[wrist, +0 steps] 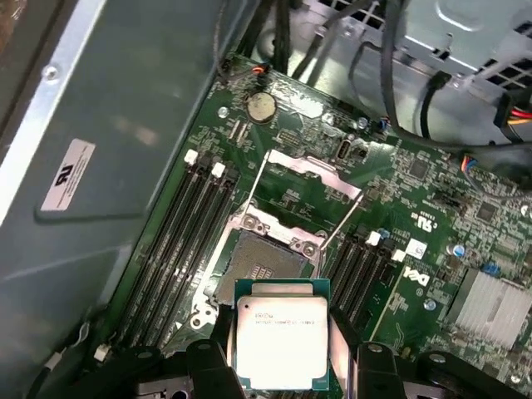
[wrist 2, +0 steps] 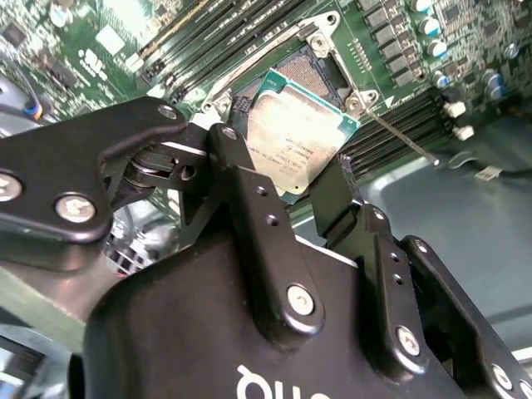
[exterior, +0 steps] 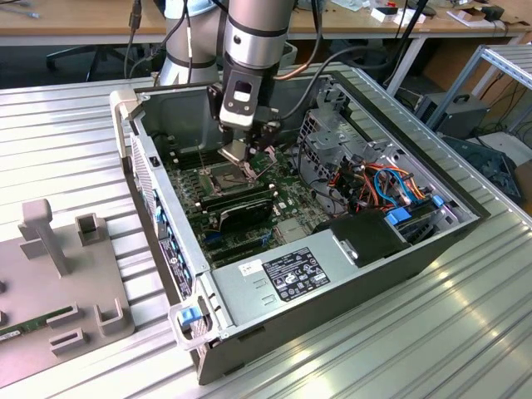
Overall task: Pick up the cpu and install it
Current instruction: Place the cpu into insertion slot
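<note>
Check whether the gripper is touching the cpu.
Touching. In the first wrist view the gripper has its jaws pressed against two opposite edges of the cpu, with no gap on either side.

My black claw (wrist 2: 287,189) grips the thin, square, silver-topped cpu (wrist 2: 301,133) by two opposite edges, over the open black socket (wrist 2: 309,71) on the green motherboard (wrist 2: 108,41).

Premises: a robotics laboratory or test workshop. In the exterior view an open computer case (exterior: 349,291) lies on a ribbed aluminium bench (exterior: 66,133) beneath a robot arm (exterior: 258,33), with a grey fixture plate (exterior: 50,307) at 8 o'clock. Wooden desks (exterior: 83,21) run along 12 o'clock, and a metal rack (exterior: 499,66) stands at 2 o'clock.
</note>
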Robot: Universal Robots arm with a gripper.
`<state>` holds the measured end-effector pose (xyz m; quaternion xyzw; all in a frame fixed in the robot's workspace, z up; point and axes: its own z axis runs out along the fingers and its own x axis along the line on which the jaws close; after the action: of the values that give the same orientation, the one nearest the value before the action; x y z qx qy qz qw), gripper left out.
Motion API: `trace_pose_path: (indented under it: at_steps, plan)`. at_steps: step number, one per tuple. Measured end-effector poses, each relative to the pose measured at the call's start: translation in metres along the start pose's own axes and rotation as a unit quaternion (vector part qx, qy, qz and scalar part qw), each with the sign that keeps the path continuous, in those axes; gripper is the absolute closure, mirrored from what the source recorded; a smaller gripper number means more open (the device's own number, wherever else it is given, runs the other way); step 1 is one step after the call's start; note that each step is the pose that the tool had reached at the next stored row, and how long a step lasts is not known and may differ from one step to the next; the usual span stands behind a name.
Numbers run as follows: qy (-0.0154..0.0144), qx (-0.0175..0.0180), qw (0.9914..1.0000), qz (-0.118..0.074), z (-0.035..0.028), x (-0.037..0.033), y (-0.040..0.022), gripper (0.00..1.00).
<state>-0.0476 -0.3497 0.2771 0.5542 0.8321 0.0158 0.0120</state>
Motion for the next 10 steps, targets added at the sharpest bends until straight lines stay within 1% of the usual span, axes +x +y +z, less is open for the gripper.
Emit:
trace_pose_path:
  at_steps: [2,3,4,6,8,9,10]
  plan:
    - [-0.0006,0.0000,0.99986,0.017,0.0001,0.0000,0.0000,0.45]
    - [-0.0011,0.0001,0.99961,0.028,0.0001,0.0000,0.0000,0.45]
    - [-0.0015,0.0001,0.99932,0.037,0.0002,0.0000,0.0000,0.45]
    - [-0.0023,0.0001,0.99835,0.057,0.0003,0.0000,0.0000,0.45]
    - [-0.0030,0.0002,0.99708,0.076,0.0003,0.0000,0.0000,0.45]
    - [-0.0036,0.0002,0.99588,0.091,0.0004,0.0000,0.0000,0.45]
    - [-0.0039,0.0002,0.99507,0.099,0.0005,0.0000,0.0000,0.45]
